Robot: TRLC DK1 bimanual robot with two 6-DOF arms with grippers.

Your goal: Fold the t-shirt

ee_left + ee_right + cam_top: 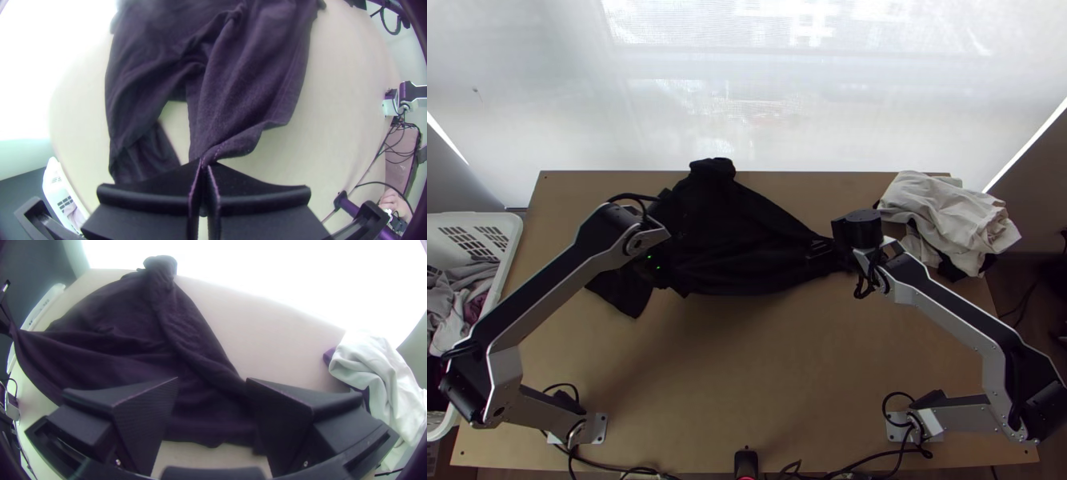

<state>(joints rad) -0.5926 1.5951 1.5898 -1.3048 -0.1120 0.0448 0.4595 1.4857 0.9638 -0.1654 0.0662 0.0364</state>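
Well, the left end effector [656, 272] pinches 1 black t-shirt [739, 240] (rather rumpled).

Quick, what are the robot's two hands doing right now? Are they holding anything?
Left gripper: closed, pinching a gathered bit of the dark shirt.
Right gripper: open, jaws wide apart at the shirt's other end, gripping nothing.

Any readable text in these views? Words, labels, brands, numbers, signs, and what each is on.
None readable.
Black shirt: no print I can make out.
Pale cloth, white basket, table: none readable.
Green dots near the shirt: lights, not characters.
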